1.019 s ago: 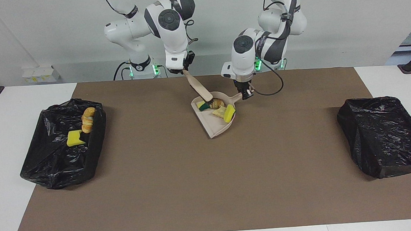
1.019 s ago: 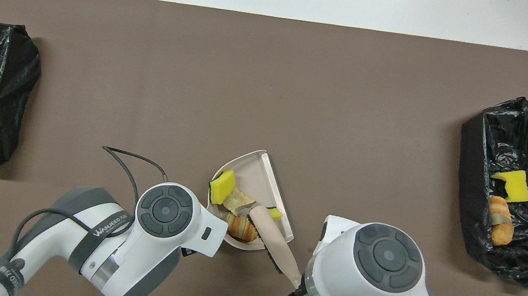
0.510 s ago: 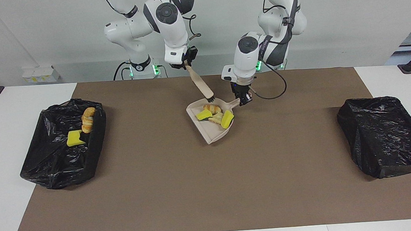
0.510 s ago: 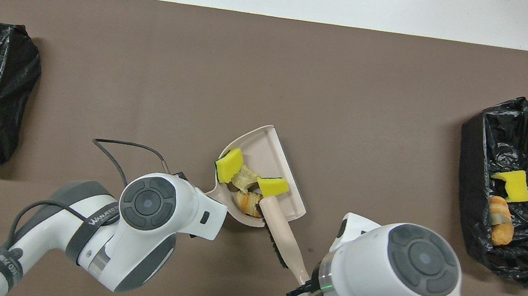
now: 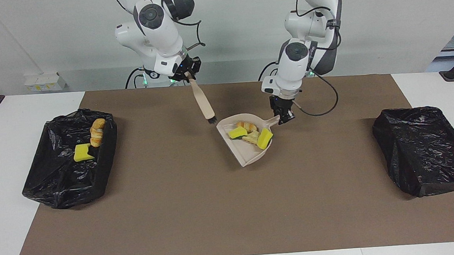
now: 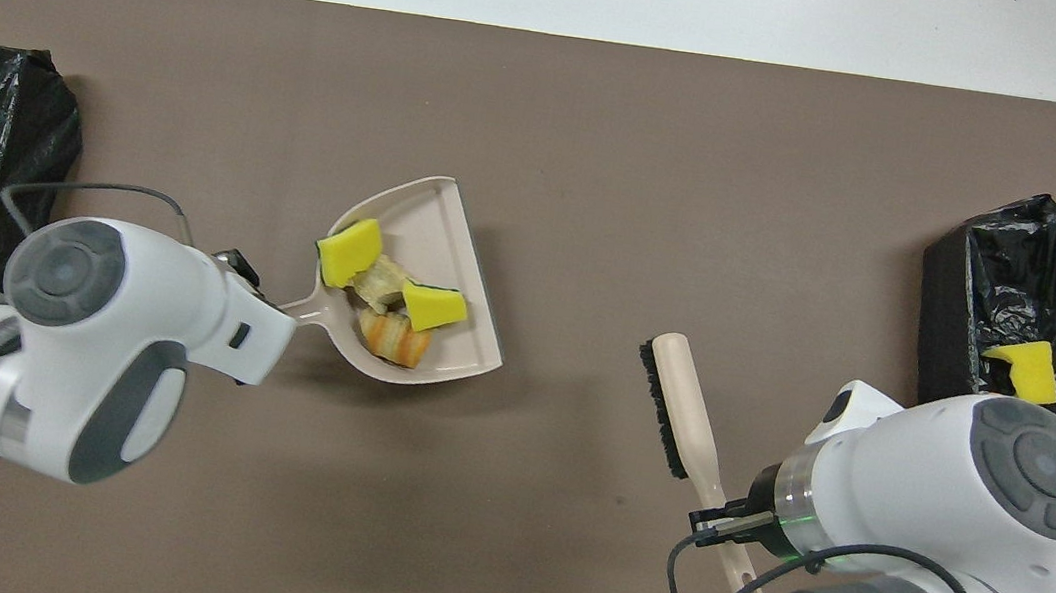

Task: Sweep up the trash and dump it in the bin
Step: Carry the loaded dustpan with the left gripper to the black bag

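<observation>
Beige plastic forms the dustpan (image 5: 248, 150), which is held up over the middle of the brown mat (image 5: 232, 206) by its handle, on which the left pincer (image 5: 284, 118) is clamped. Inside the pan the trash (image 5: 251, 134) is gathered: two yellow sponge chunks and some tan bread-like pieces, bunched near the handle end. A beige brush (image 5: 204, 103) is gripped at its handle by the right pincer (image 5: 187, 75), fingers together on it, with the black bristles hanging down over the mat, apart from the pan. At the right arm's end of the worktop (image 5: 2, 129) a black-lined bin (image 5: 70, 168) is seen with a yellow sponge (image 5: 82, 153) and a bread piece (image 5: 97, 132) in it. Another black-lined bin (image 5: 425, 151) sits at the left arm's end.
</observation>
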Tool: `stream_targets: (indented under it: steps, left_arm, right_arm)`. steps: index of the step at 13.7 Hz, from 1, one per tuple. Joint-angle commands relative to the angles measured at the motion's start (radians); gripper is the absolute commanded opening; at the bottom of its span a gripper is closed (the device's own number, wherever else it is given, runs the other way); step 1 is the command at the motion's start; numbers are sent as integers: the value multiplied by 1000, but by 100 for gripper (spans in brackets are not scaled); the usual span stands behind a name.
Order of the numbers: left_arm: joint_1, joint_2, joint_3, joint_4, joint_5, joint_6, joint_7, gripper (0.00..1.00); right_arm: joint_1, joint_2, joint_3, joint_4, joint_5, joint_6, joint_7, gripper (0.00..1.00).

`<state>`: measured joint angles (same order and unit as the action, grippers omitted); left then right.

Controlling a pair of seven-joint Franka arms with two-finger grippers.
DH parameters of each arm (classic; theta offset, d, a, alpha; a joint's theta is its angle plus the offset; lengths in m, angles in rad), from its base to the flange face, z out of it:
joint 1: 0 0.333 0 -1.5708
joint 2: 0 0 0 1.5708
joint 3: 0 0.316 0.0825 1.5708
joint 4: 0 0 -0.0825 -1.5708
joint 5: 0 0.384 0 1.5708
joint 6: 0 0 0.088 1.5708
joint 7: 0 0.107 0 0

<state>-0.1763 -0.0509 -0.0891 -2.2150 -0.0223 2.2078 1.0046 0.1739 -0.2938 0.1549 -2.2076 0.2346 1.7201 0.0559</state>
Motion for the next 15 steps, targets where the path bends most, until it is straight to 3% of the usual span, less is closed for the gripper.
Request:
stream_targets:
  steps: [1,5,9,11,13,15]
  left_arm:
    - [145,-12,-11,121,-15,-120,183,0]
    - [369,14,-4,271,-10,-151,351,0]
    - [524,147,-4,519,21,-272,543,0]
    - [589,222,-4,641,100,-324,581,0]
    - [647,316,-3,806,157,-336,733,0]
    - [693,380,-3,894,220,-314,837,0]
  right_arm:
    - [15,-42,25,-33,-24,32,117,0]
    - [166,-4,26,-46,-23,122,283,0]
    - [329,79,26,-49,-21,246,484,0]
    - [401,110,26,-53,-21,294,571,0]
    - [464,146,26,-69,-24,349,643,0]
    - [507,162,26,-95,-29,392,648,0]
